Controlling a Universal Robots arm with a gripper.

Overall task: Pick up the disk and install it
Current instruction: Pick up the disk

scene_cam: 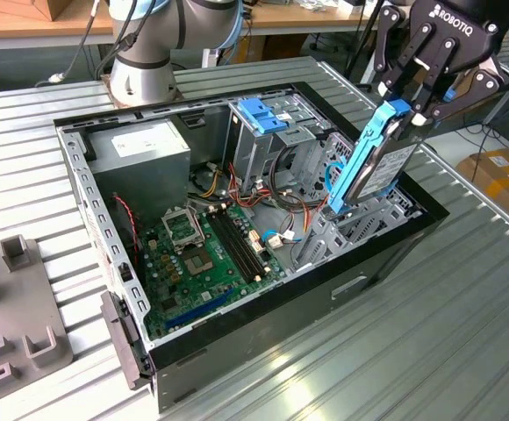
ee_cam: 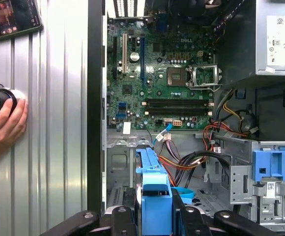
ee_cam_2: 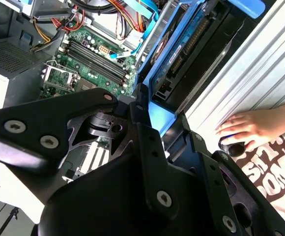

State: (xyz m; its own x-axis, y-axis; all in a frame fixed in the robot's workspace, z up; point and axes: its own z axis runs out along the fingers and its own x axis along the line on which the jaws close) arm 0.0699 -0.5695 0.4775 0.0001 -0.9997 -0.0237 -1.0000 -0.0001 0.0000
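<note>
**Disk hanging over the bay, fingers clenched on its caddy**

The gripper (scene_cam: 408, 103) is gripping the disk (scene_cam: 373, 167) by the upper end of its blue caddy, fingers clenched on it. The disk is hanging tilted, its lower end dipping into the metal drive cage (scene_cam: 364, 224) at the two o'clock corner of the open computer case (scene_cam: 325, 303) in the exterior view. Pick-up looks done; the install step is in hand. I judge seating it is calling for the caddy lining up square with the cage and clearing the cables (scene_cam: 276, 191). The case is lying on a ribbed metal tabletop (scene_cam: 430, 351), where a person's hand (ee_cam: 2, 125) is resting beside it. A wooden workbench (scene_cam: 26, 22) is standing at eleven o'clock.
</note>
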